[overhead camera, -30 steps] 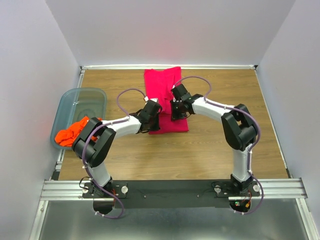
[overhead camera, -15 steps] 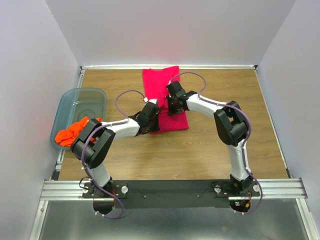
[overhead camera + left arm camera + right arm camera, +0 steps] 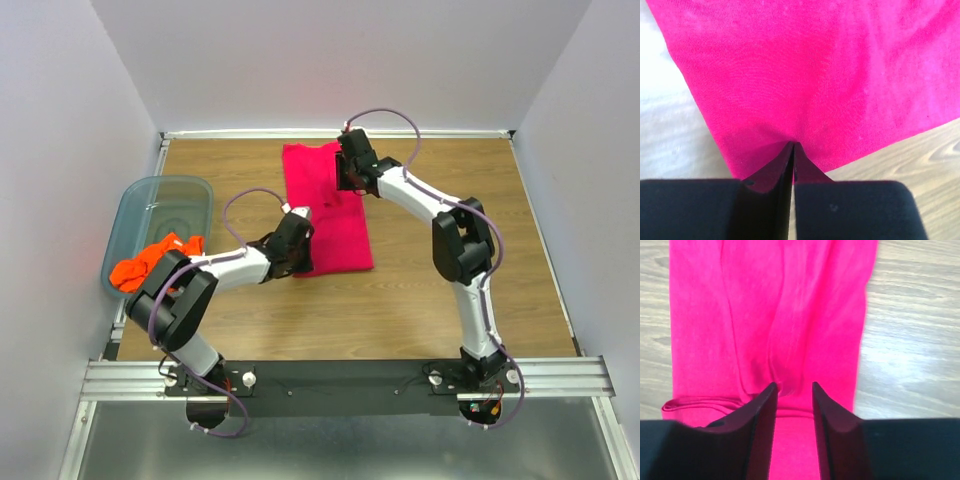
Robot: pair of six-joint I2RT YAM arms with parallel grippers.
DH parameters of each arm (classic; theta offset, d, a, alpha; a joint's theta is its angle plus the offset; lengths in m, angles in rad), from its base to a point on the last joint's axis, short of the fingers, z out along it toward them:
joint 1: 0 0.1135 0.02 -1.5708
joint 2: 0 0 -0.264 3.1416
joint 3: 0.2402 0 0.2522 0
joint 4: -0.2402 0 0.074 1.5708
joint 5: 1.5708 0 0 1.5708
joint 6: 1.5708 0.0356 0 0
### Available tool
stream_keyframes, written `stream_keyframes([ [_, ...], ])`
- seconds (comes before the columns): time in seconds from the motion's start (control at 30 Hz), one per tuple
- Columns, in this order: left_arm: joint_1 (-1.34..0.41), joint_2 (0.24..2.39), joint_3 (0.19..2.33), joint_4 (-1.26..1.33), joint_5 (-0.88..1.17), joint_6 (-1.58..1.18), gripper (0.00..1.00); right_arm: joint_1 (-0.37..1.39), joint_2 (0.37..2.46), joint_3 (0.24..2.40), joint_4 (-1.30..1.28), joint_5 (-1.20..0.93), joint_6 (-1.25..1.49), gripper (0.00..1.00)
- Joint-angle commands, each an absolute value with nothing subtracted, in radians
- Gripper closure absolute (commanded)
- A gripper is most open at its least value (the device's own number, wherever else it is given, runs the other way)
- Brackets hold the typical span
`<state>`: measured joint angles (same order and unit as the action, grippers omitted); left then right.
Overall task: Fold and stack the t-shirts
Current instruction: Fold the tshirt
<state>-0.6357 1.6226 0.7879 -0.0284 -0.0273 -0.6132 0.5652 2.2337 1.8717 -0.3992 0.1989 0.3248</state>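
Observation:
The magenta-pink t-shirt [image 3: 335,225] lies on the wooden table as a long folded strip running from far to near. My left gripper [image 3: 298,243] is shut, with its tips resting on the shirt near its near-left edge; the left wrist view shows the closed tips [image 3: 793,146] on the pink cloth [image 3: 815,75]. My right gripper [image 3: 347,178] is over the far part of the strip. It is open, with pink cloth [image 3: 790,315] showing between its fingers [image 3: 793,386]. The orange t-shirt [image 3: 150,262] is crumpled in the near part of the bin.
A translucent blue-grey plastic bin [image 3: 165,205] stands at the table's left edge. White walls close in the table at the back and on both sides. Bare wood [image 3: 450,300] lies right of and in front of the pink shirt.
My right gripper has moved from the middle of the pink shirt toward its far end. The strip now lies straighter and flatter. My left gripper has shifted slightly nearer and leftward.

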Motion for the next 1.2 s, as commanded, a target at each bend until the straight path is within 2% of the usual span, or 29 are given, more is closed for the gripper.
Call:
stream_keyframes([
  [0.0,-0.643,1.572,0.719,-0.153,-0.021,-0.604,0.85,0.565,2.129,1.762,-0.4,0.157,0.321,0.54],
  [0.07,-0.641,1.528,0.732,-0.181,-0.043,-0.61,0.74,0.561,2.031,1.676,-0.397,0.079,0.35,0.52],
  [0.1,-0.641,1.511,0.741,-0.195,-0.06,-0.617,0.6,0.56,2.001,1.634,-0.399,0.046,0.359,0.51],
  [0.17,-0.635,1.442,0.762,-0.231,-0.066,-0.637,0.43,0.554,1.901,1.49,-0.352,-0.046,0.385,0.51],
  [0.23,-0.63,1.393,0.768,-0.227,-0.058,-0.65,0.37,0.545,1.823,1.378,-0.299,-0.165,0.399,0.51],
  [0.3,-0.612,1.319,0.756,-0.198,-0.025,-0.667,0.37,0.529,1.726,1.235,-0.226,-0.247,0.419,0.51],
  [0.33,-0.609,1.298,0.732,-0.18,-0.011,-0.67,0.37,0.52,1.706,1.198,-0.203,-0.359,0.425,0.51],
  [0.37,-0.603,1.261,0.717,-0.161,-0.005,-0.678,0.37,0.512,1.675,1.13,-0.18,-0.406,0.434,0.51],
  [0.47,-0.555,1.223,0.632,-0.066,0.119,-0.696,0.51,0.511,1.654,1.01,-0.052,-0.572,0.477,0.52],
  [0.5,-0.531,1.22,0.609,-0.01,0.139,-0.704,0.64,0.511,1.655,0.988,0.033,-0.659,0.509,0.53],
  [0.57,-0.515,1.245,0.558,0.046,0.208,-0.71,0.72,0.509,1.666,0.951,0.109,-0.718,0.549,0.57],
  [0.6,-0.509,1.261,0.549,0.078,0.218,-0.718,0.84,0.509,1.686,0.919,0.186,-0.739,0.583,0.62],
  [0.63,-0.508,1.278,0.542,0.09,0.228,-0.721,0.88,0.509,1.698,0.907,0.224,-0.782,0.597,0.64],
  [0.8,-0.491,1.365,0.46,0.173,0.239,-0.794,0.99,0.5,1.85,0.818,0.403,-0.883,0.644,0.78],
  [0.9,-0.473,1.368,0.414,0.169,0.213,-0.836,1.0,0.453,1.902,0.734,0.535,-0.885,0.688,0.85],
  [1.17,-0.462,1.393,0.359,0.152,0.202,-0.888,1.0,0.312,2.036,0.595,0.617,-0.888,0.673,0.85],
])
